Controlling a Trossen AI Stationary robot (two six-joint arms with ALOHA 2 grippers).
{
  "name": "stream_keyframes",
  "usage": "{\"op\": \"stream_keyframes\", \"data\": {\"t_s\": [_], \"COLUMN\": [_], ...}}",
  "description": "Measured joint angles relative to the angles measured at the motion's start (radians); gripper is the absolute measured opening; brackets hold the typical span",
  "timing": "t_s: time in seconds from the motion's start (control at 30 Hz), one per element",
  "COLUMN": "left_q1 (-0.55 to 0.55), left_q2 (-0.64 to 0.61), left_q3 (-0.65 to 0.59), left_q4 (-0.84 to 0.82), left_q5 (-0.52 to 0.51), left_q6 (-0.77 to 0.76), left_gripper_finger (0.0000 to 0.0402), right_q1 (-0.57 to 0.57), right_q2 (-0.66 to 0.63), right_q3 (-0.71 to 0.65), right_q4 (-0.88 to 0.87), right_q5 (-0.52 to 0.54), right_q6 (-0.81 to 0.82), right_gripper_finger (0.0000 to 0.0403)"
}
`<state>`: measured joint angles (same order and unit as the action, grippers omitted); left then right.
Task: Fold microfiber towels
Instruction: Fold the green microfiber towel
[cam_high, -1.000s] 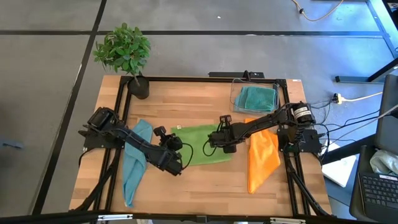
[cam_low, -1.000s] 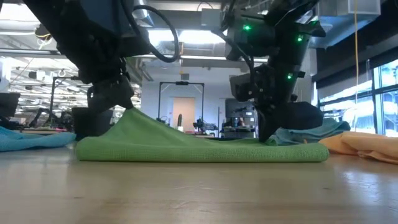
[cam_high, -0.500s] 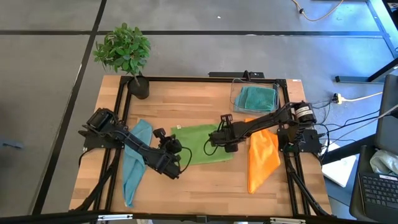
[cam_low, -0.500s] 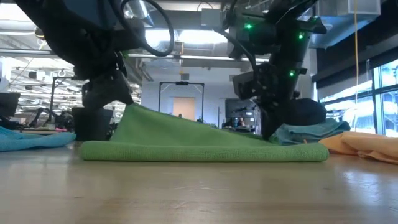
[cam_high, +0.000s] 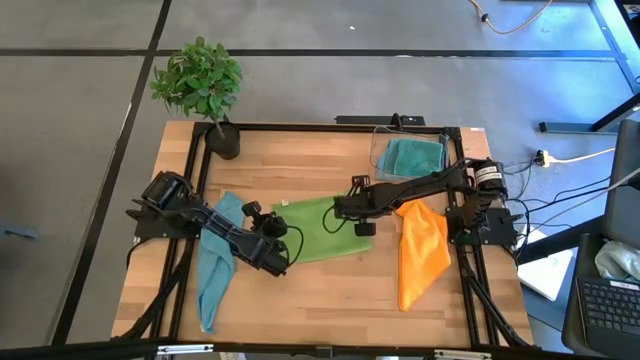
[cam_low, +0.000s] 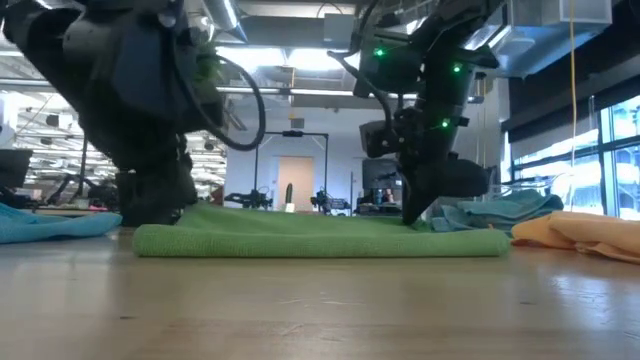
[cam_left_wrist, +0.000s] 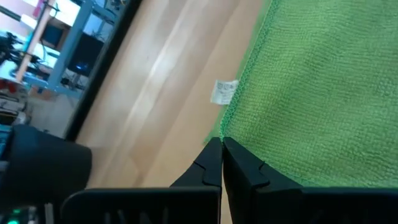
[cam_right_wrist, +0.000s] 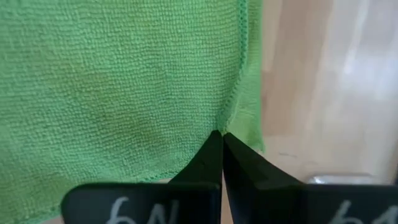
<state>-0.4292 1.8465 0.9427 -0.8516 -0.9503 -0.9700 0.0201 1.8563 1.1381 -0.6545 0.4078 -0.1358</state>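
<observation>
The lime green towel (cam_high: 318, 229) lies at the middle of the worktop (cam_high: 300, 160), doubled over, its long axis running from nine to three o'clock. The left pincer (cam_left_wrist: 221, 144), pressed together, pinches the towel's hem at its nine o'clock edge; the right pincer (cam_right_wrist: 221, 135), likewise closed, pinches the three o'clock edge. The cloth looks light, limp and grippy; I judge corners and hems the best holds. Farther out, the orange towel (cam_high: 420, 250) lies at four o'clock, a light blue towel (cam_high: 215, 255) at eight.
</observation>
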Motion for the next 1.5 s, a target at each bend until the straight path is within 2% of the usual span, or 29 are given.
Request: {"op": "stream_keyframes", "data": {"t_s": [0.2,0.3,0.57,0.7,0.9,1.17,1.23,1.4,1.43,1.5], "left_q1": [0.000,0.000,-0.007,-0.026,-0.060,-0.108,-0.133,-0.173,-0.177,-0.184], "left_q2": [0.000,0.000,0.000,-0.001,-0.002,-0.010,-0.019,-0.032,-0.032,-0.032], "left_q3": [-0.019,-0.013,-0.007,-0.007,-0.006,0.021,0.047,0.103,0.109,0.114], "left_q4": [0.013,0.012,0.002,-0.037,-0.076,-0.127,-0.172,-0.250,-0.251,-0.206], "left_q5": [0.000,-0.001,-0.003,-0.002,0.006,0.027,0.012,-0.086,-0.087,-0.072], "left_q6": [-0.033,-0.042,-0.078,-0.125,-0.147,-0.153,-0.172,-0.228,-0.229,-0.207], "left_gripper_finger": [0.0000,0.0009,0.0084,0.0101,0.0098,0.0095,0.0095,0.0094,0.0094,0.0094], "right_q1": [-0.049,-0.067,-0.081,-0.081,-0.076,-0.046,-0.037,-0.028,-0.029,-0.028], "right_q2": [0.001,0.002,0.002,0.001,-0.001,-0.012,-0.038,-0.120,-0.135,-0.165], "right_q3": [0.000,0.000,0.000,0.000,0.000,0.000,0.000,0.000,0.000,0.000], "right_q4": [0.041,0.045,0.043,0.002,-0.053,-0.112,-0.127,-0.124,-0.117,-0.120], "right_q5": [-0.125,-0.129,-0.087,-0.054,-0.042,-0.172,-0.155,-0.036,-0.043,-0.133], "right_q6": [-0.001,-0.001,0.012,0.054,0.058,-0.002,-0.002,0.000,0.004,0.023], "right_gripper_finger": [0.0013,0.0032,0.0111,0.0135,0.0129,0.0104,0.0102,0.0098,0.0098,0.0098]}}
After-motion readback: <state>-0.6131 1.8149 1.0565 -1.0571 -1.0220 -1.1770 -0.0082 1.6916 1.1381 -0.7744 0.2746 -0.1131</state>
